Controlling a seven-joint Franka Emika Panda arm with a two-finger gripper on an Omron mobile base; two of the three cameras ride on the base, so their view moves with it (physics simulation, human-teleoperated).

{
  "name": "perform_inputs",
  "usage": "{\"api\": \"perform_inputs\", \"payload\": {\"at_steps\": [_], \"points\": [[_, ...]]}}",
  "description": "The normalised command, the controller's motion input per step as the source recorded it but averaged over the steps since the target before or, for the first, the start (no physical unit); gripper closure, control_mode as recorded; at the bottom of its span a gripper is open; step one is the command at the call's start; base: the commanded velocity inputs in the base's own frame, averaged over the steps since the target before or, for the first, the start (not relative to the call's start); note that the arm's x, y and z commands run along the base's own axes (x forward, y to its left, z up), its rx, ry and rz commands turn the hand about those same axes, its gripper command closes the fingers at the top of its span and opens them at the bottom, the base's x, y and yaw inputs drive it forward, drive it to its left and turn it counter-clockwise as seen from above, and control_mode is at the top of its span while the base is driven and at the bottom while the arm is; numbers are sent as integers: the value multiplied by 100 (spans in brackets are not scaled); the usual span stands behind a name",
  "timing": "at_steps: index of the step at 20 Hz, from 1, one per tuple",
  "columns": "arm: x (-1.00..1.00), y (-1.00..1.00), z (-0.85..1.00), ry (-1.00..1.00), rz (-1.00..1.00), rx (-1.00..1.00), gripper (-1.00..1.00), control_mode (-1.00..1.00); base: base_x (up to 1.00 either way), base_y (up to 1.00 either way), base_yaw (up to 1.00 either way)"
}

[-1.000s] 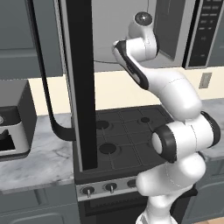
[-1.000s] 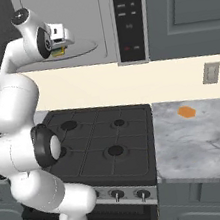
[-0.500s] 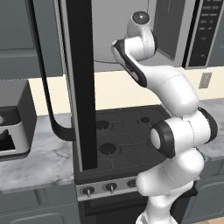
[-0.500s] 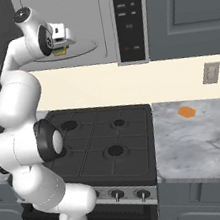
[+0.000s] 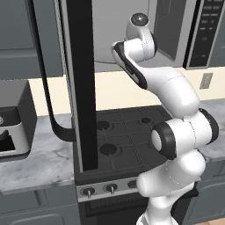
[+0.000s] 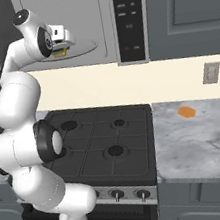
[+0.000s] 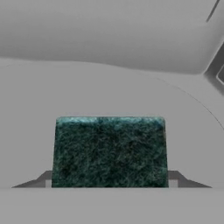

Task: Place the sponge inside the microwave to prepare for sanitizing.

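Arm reaches into microwave (image 5: pixel 132 30) (door (image 5: pixel 81 83) open).

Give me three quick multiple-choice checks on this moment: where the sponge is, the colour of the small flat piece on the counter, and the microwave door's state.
1. Where is the sponge?
A. On a stove burner
B. Held in the jaws over the turntable inside the microwave
C. On the marble counter

2. What colour is the small flat piece on the counter?
A. Orange
B. Blue
C. White

3. What state is the microwave door in?
A. Shut
B. Removed
C. Swung open

Answers: 1 B, the hand view shows the green scrub face between the fingers with the round glass plate beneath; 2 A, it shows orange on the grey marble in the right base view; 3 C, the black door stands out toward the left base camera and the grey interior is exposed.
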Motion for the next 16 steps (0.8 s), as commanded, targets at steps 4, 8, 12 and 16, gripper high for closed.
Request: {"api": "perform_inputs", "payload": {"at_steps": [4,8,12,16], "points": [[10,0,0,-3,0,0,-100,-100,0,0,0],[0,0,0,0,0,0,-100,-100,0,0,0],[-6,0,21,-11,0,4,-100,-100,0,0,0],[-14,0,31,-12,0,6,-100,-100,0,0,0]]}}
